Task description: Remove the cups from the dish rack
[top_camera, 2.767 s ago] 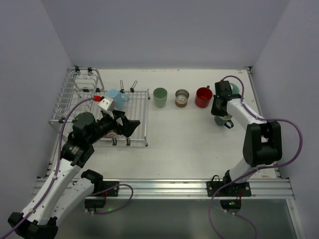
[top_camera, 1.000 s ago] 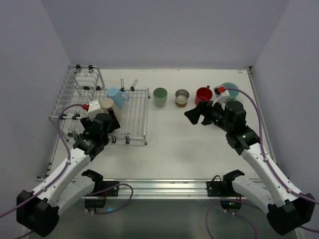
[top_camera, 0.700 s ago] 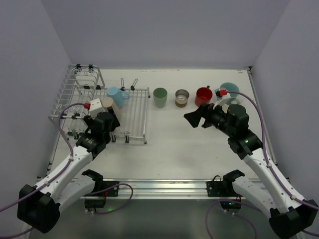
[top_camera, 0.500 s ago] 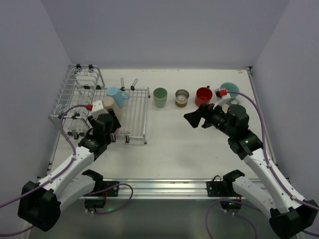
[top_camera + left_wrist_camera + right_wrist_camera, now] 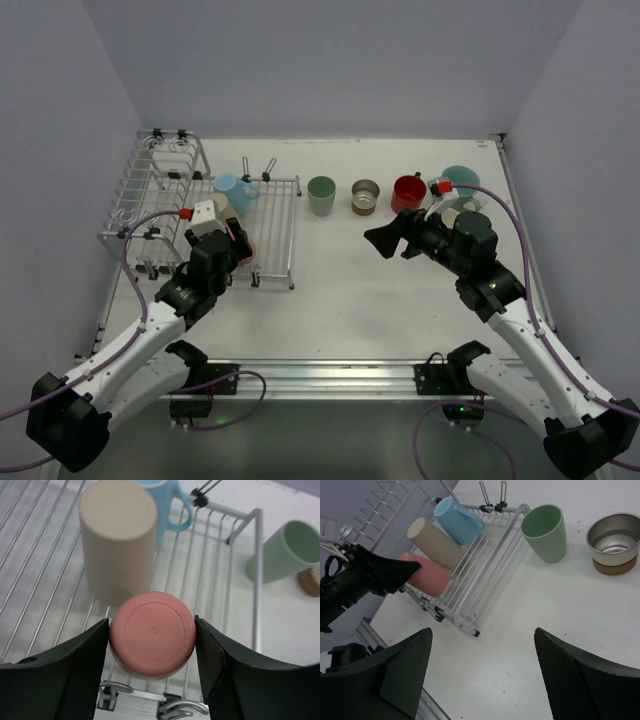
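Note:
In the left wrist view a pink cup (image 5: 152,634) lies base toward the camera at the near edge of the dish rack (image 5: 240,595), and my left gripper (image 5: 151,630) is shut on it, both pads touching its sides. Behind it lie a beige cup (image 5: 117,540) and a light blue mug (image 5: 165,505). From above, the left gripper (image 5: 237,247) sits over the rack's flat grid (image 5: 278,225). My right gripper (image 5: 385,240) hangs open over bare table, holding nothing. On the table stand a pale green cup (image 5: 321,195), a metallic cup (image 5: 366,196), a red cup (image 5: 408,194) and a teal cup (image 5: 460,180).
The rack's taller slotted section (image 5: 150,185) stands at the far left by the wall. The right wrist view shows the rack's near corner (image 5: 476,632) and the table's front rail (image 5: 367,627). Side walls close in both table edges.
My left gripper has come down and closed on the pink cup. The right arm has drifted a little left, jaws now wide.

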### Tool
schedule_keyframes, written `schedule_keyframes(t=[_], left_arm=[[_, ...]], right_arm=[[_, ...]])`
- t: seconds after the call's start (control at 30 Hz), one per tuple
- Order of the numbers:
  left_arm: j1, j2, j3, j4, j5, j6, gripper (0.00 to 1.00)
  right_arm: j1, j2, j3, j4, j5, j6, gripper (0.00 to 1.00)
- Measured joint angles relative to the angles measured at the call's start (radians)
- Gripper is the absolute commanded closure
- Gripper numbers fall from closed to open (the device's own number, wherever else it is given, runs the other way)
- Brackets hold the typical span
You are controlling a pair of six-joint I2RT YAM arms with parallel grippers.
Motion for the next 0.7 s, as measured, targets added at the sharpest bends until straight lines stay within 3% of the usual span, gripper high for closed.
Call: schedule_keyframes(t=[0.13,0.3,0.53,0.7], left_arm=[[-0.052,-0.040,0.085,-0.006,0.019,0.009,0.84],[-0.093,-0.101,0.170,-0.001,0.063,0.013,0.86],[-0.099,-0.145,0.170,0.043,0.261,-0.074,0.87],[-0.099,-0.158,0.113,0.186,0.431,-0.179,0.88]], right_arm=[[0.022,-0.018,-0.039,0.084,-0.025,0.057,0.13],[0.061,-0.022,-0.111,0.248,-0.092,0.167,0.08],[0.181,0.086,-0.179,0.489,-0.132,0.293,0.03],[0.254,0.171,-0.181,0.613,-0.132,0.340,0.02]])
